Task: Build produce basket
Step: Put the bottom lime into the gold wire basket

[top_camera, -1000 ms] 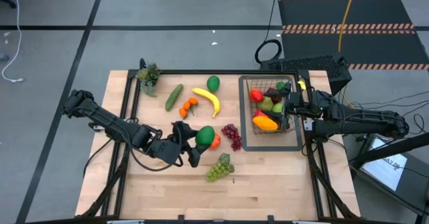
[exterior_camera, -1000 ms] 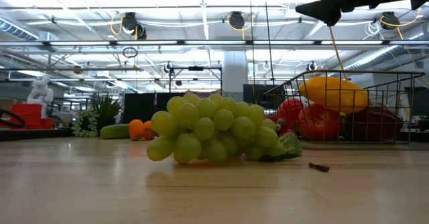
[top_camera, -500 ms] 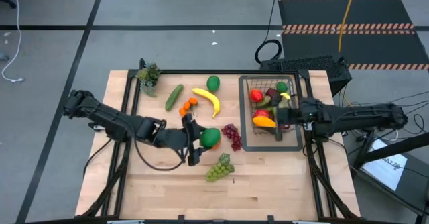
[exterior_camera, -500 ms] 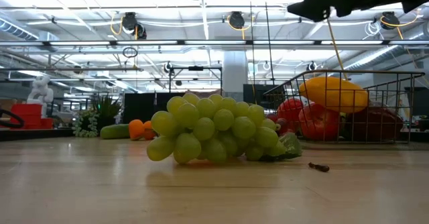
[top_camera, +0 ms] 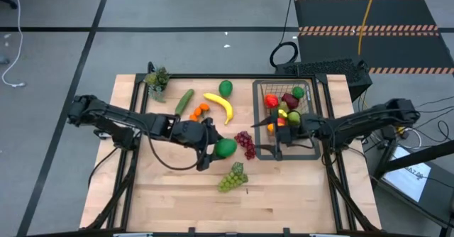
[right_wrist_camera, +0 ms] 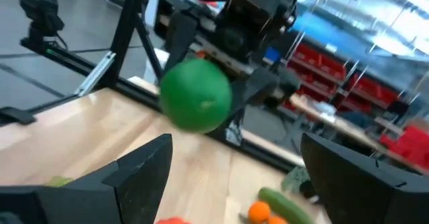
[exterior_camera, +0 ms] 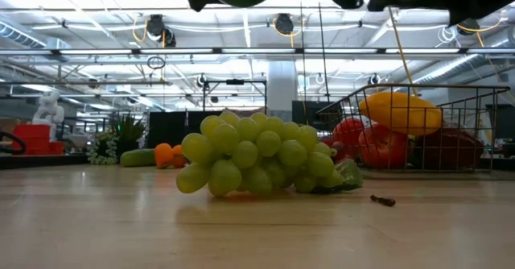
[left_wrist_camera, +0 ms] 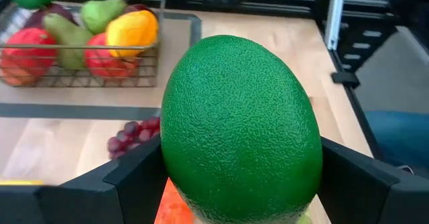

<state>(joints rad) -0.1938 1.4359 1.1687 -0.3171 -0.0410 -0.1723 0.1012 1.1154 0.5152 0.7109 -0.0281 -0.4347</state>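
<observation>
Left pincer (top_camera: 216,147) is up over the middle of the surface (top_camera: 170,194), pinching a big green pebbly-skinned fruit (top_camera: 225,147) between its fingers, and in the left wrist view that fruit (left_wrist_camera: 240,127) fills the gap wall to wall. Right pincer (top_camera: 273,132) hangs over the near-left corner of the basket (top_camera: 310,139), jaws spread, nothing in them. The basket sits at the right of the surface inside a grey outline, loaded with red, yellow and green pieces. Loose on the surface: green grapes (top_camera: 232,177), purple grapes (top_camera: 245,143), banana (top_camera: 220,105), cucumber (top_camera: 184,102), oranges (top_camera: 200,111).
</observation>
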